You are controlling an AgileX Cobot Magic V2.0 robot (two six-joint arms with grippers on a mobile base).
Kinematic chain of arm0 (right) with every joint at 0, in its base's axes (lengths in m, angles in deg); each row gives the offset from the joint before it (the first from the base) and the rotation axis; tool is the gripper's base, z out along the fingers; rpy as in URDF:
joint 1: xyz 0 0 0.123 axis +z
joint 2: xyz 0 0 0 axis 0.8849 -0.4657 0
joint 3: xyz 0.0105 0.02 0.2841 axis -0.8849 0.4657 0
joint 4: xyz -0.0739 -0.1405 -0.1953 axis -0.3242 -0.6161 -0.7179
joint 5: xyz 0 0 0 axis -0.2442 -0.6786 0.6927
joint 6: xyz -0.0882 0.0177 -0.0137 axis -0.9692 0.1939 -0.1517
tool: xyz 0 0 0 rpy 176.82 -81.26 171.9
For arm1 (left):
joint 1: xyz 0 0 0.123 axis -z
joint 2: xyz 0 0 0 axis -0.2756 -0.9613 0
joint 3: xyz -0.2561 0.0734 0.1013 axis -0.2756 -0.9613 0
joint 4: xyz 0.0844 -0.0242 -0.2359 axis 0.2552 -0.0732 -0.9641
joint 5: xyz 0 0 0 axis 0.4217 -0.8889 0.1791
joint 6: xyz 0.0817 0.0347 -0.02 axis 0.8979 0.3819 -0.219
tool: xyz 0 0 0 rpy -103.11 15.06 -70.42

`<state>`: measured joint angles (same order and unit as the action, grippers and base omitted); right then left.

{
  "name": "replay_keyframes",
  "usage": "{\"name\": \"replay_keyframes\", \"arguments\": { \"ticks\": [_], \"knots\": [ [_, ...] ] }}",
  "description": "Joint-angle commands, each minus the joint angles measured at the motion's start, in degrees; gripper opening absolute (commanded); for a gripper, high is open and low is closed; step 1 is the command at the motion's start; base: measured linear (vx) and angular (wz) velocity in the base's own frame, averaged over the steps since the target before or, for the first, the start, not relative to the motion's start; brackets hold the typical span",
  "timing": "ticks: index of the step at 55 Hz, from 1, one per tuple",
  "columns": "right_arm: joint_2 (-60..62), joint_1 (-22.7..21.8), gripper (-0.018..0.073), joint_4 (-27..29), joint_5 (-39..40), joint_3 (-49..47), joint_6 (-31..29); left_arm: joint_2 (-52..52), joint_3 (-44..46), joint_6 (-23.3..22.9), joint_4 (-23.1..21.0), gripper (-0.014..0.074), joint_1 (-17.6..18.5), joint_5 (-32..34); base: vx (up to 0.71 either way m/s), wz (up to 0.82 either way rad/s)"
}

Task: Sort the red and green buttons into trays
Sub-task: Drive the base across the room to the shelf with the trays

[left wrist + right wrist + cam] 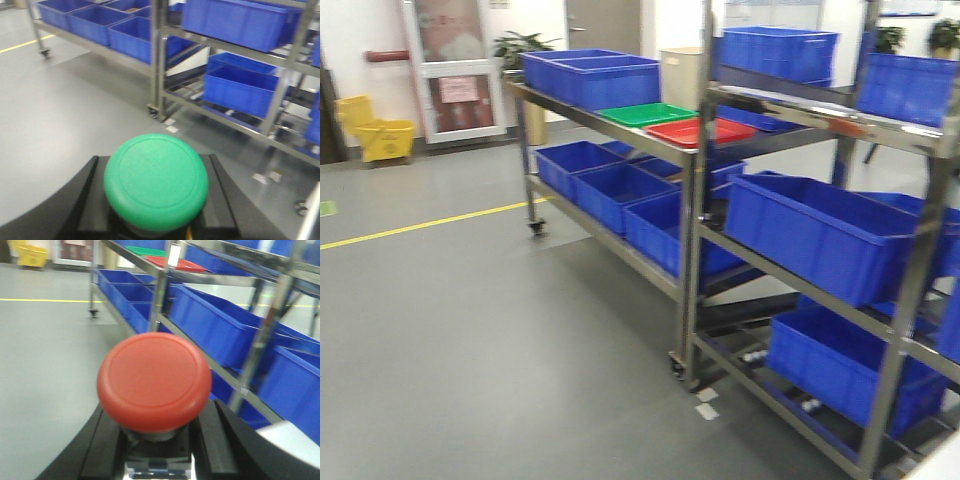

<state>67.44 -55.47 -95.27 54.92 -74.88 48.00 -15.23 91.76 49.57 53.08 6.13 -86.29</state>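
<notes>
**Buttons.** The green button (156,180) sits lower centre of the left wrist view. The left jaws are clenched on it, with dark pads (92,200) pressed to either side of its base. The red button (154,380) sits lower centre of the right wrist view, gripped the same way by the right jaws. Neither button is in a tray.

**Trays.** The green tray (645,114) and red tray (700,131) lie side by side, edges apparently touching. They are on the top shelf of a wheeled steel rack (526,160), upper centre of the front view, well apart from both buttons. Blue bins (590,75) occupy the other shelves.

**Step in hand.** In my judgement this is the carry, and placing has not begun. Placing calls for matching colour to tray. Because the trays adjoin, a drop across their shared edge is the risk.

**Writing.** The door notice (458,90), upper left, is too blurred to read. No brand is legible.
</notes>
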Motion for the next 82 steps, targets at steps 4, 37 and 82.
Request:
{"name": "replay_keyframes", "arguments": {
  "ticks": [4, 37, 82],
  "knots": [
    [-0.33, -0.01, -0.001, -0.39, 5.44, -2.07, -0.59, 0.07, 1.83, -0.14, -0.04, 0.0, 0.23, 4.97, 0.02, 0.53],
    [-0.33, -0.03, -0.001, -0.43, 5.37, -2.07, -0.59, 0.07, 1.83, -0.14, -0.04, 0.0, 0.23, 4.97, 0.16, 0.69],
    [-0.33, -0.03, -0.001, -0.43, 5.03, -2.07, -0.59, 0.07, 1.83, -0.14, -0.04, 0.0, 0.23, 4.97, 0.4, 0.04]
  ]
}}
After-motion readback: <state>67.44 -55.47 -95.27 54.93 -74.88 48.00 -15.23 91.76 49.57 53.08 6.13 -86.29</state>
